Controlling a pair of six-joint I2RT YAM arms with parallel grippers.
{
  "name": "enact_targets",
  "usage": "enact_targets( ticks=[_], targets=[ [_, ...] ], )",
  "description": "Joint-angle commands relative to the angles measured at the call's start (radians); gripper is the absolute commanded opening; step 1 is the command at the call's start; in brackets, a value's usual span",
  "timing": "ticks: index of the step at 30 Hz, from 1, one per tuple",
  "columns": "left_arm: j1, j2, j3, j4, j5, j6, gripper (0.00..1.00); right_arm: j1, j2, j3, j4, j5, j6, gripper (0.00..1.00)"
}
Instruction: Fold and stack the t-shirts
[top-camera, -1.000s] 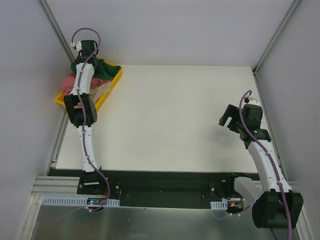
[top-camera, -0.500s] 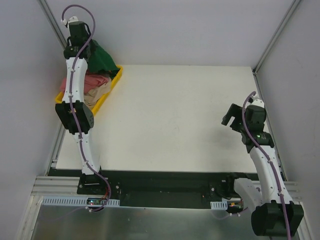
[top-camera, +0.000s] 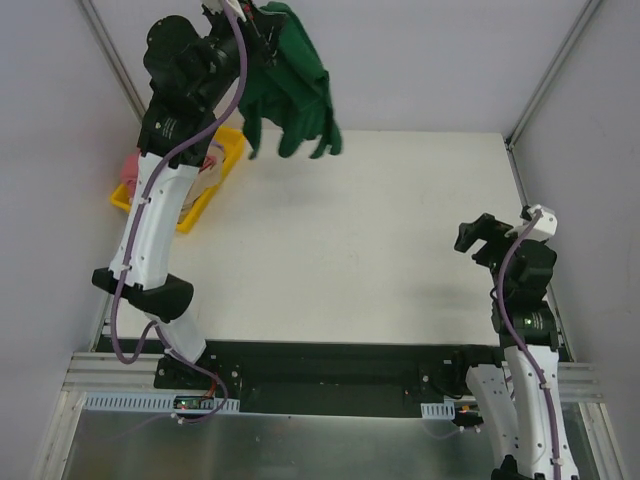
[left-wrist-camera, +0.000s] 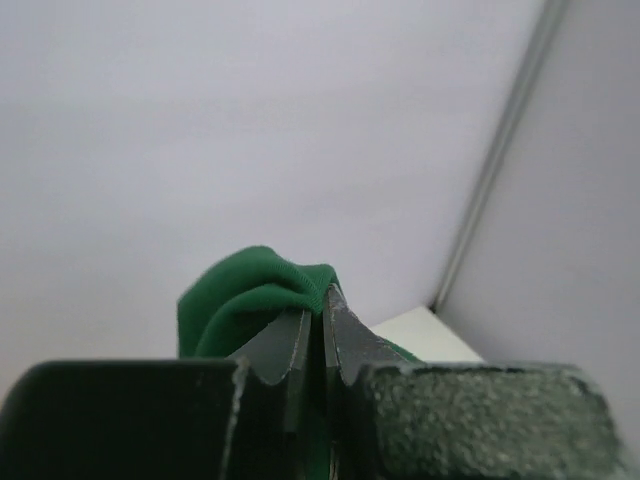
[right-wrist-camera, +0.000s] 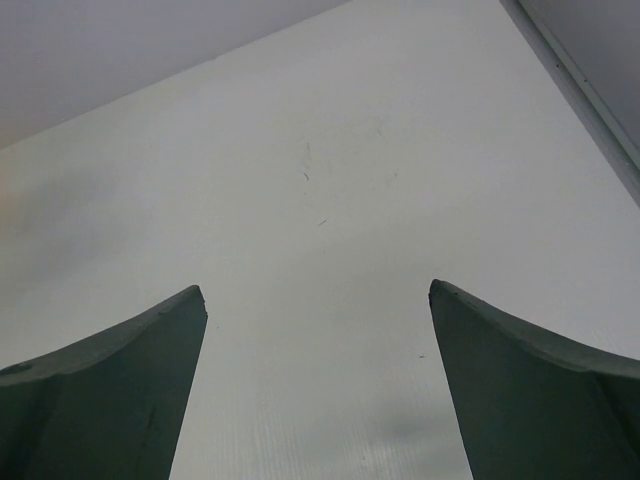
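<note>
You have the left gripper (left-wrist-camera: 318, 305) pinched fully closed on a fold of the dark green t-shirt (top-camera: 295, 90), and in the left wrist view the two fingers meet with the green cloth bunched up just over their tips. From the top camera you can see the left arm reaching high over the far left corner of the table (top-camera: 350, 240), with the shirt hanging loose from the grip in the air. Its lower edge dangles above the far edge of the table surface, just to the right of the yellow tray (top-camera: 200, 208), and you cannot tell from this view whether any of it touches the table. The tray sits at the far left of the table, largely hidden behind the left arm. A bit of the dusty pink t-shirt (top-camera: 129, 167) shows at its left side, and some beige cloth shows in it to the right of the arm. Your right gripper (right-wrist-camera: 316, 288) is spread wide with nothing between its fingers. It hovers over bare table at the right side, well apart from the green shirt and the tray.
</note>
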Motion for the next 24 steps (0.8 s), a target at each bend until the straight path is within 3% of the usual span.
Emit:
enact_targets(
  ticks=[1,5,8,9,10,11,12,14,15,18,24],
  targets=[
    [-0.091,-0.036,0.004,0.141,0.122,0.076,0.00,-0.004,-0.037,0.034,-0.006,0.027,-0.028,0.96],
    [-0.150,-0.030,-0.068,0.146,0.134,0.087,0.00,-0.004,-0.033,0.092,-0.110,0.042,-0.028,0.96],
    [-0.150,-0.033,-0.207,0.144,0.082,0.055,0.00,-0.004,-0.025,0.127,-0.205,0.065,-0.022,0.96],
    [-0.150,-0.045,-0.284,0.144,0.076,0.053,0.05,-0.004,-0.028,0.134,-0.231,0.078,-0.021,0.96],
    [-0.150,-0.064,-0.363,0.144,0.087,0.053,0.17,-0.004,-0.033,0.138,-0.262,0.087,-0.019,0.96],
    [-0.150,-0.082,-0.461,0.143,0.111,0.055,0.38,-0.004,-0.034,0.138,-0.291,0.101,-0.016,0.96],
    [-0.150,-0.108,-0.562,0.144,0.137,0.056,0.69,-0.005,-0.037,0.138,-0.319,0.113,-0.016,0.96],
    [-0.150,-0.157,-0.737,0.143,0.122,0.034,0.82,-0.004,-0.036,0.137,-0.369,0.156,-0.004,0.96],
    [-0.148,-0.185,-0.804,0.140,0.083,0.018,0.99,-0.004,-0.034,0.134,-0.392,0.170,-0.001,0.96],
    [-0.133,-0.252,-0.967,0.111,-0.071,-0.064,0.99,-0.004,-0.001,0.131,-0.426,0.158,-0.002,0.96],
    [-0.040,-0.286,-1.091,-0.032,-0.077,-0.173,0.99,-0.004,0.107,0.132,-0.434,0.114,0.053,0.96]
  ],
)
